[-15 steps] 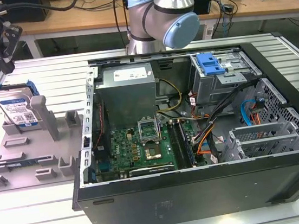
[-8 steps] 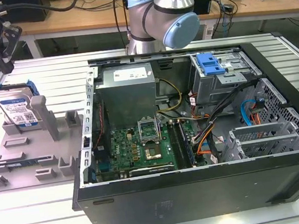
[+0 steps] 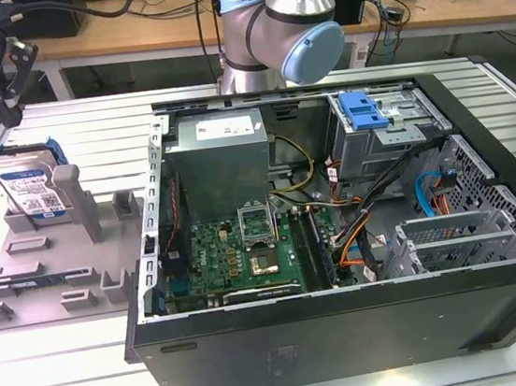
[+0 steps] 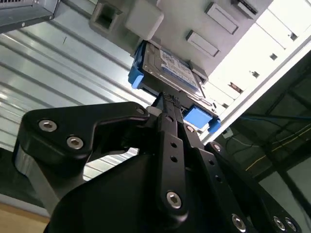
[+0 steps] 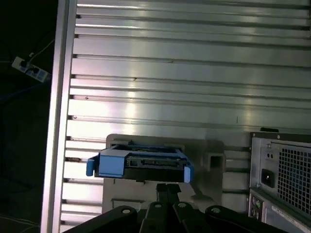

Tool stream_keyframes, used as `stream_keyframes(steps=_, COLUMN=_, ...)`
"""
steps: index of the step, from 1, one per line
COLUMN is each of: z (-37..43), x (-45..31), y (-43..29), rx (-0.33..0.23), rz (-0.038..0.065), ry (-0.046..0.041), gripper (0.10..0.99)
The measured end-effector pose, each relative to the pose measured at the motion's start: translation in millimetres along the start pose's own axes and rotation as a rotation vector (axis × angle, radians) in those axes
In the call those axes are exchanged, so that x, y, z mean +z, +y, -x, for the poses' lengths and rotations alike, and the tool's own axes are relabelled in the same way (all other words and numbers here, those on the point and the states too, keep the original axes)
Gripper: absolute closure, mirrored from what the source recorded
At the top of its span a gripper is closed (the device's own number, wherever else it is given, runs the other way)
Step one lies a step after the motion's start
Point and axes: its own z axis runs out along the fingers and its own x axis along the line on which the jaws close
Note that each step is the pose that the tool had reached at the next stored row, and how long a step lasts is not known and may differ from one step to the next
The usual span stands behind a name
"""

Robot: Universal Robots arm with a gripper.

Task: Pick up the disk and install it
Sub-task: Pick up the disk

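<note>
The black claw [image 3: 5, 113] hangs over the far corner of the worktop at the exterior view's left, just above the disk and not touching it. In the second wrist view the claw [image 4: 167, 99] appears to have its fingers brought together, with no gap to be noticed between the tips, and nothing is held in it.

The disk [image 3: 27, 188], a flat rectangular silver-metal hard drive with a blue-and-white label and a blue plastic bracket around its edges, is found directly under the claw. It stands tilted on one edge, leaned into a grey plastic fixture [image 3: 53, 251] with several slots and posts. In the first wrist view the disk [image 5: 141, 162] is seen edge-on, and the claw [image 5: 167, 188] is lined up nearly with the middle of that edge.

The fixture lies on the ribbed aluminium worktop [image 3: 81, 130], just beside the left wall of the open black computer case [image 3: 349, 318].

It is judged that the approach for the pick is in hand. For a good grasp, the fingers must be spread wider than the thickness of the disk before any descent is made. They should be placed on the two flat faces near the middle of the upper edge, so that the disk is not turned by its own weight. The tall grey post [image 3: 75, 201] beside the disk should be kept clear of. The tilt of the disk should be matched by the claw, so that the blue bracket is not jammed in its slot.
</note>
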Motion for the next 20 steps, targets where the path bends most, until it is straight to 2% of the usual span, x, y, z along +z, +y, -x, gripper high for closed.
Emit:
stream_keyframes(steps=1, z=0.0, x=0.0, y=0.0, rx=-0.048, rz=-0.001, ry=0.002, gripper=0.98)
stream_keyframes(steps=5, z=0.0, x=0.0, y=0.0, rx=-0.139, rz=-0.003, ry=0.0058, gripper=0.973)
stream_keyframes(steps=10, z=0.0, x=0.2, y=0.0, rx=-0.279, rz=-0.006, ry=0.0116, gripper=0.671)
stream_keyframes(steps=12, z=0.0, x=0.4, y=0.0, rx=-0.314, rz=-0.007, ry=0.0129, gripper=0.671)
stream_keyframes(steps=13, z=0.0, x=0.6, y=0.0, rx=-0.335, rz=-0.007, ry=0.0138, gripper=0.604)
stream_keyframes(steps=15, z=0.0, x=0.8, y=0.0, rx=-0.38, rz=-0.008, ry=0.0159, gripper=0.604)
stream_keyframes(steps=20, z=0.0, x=1.4, y=-0.1, rx=-0.557, rz=-0.012, ry=0.023, gripper=0.604)
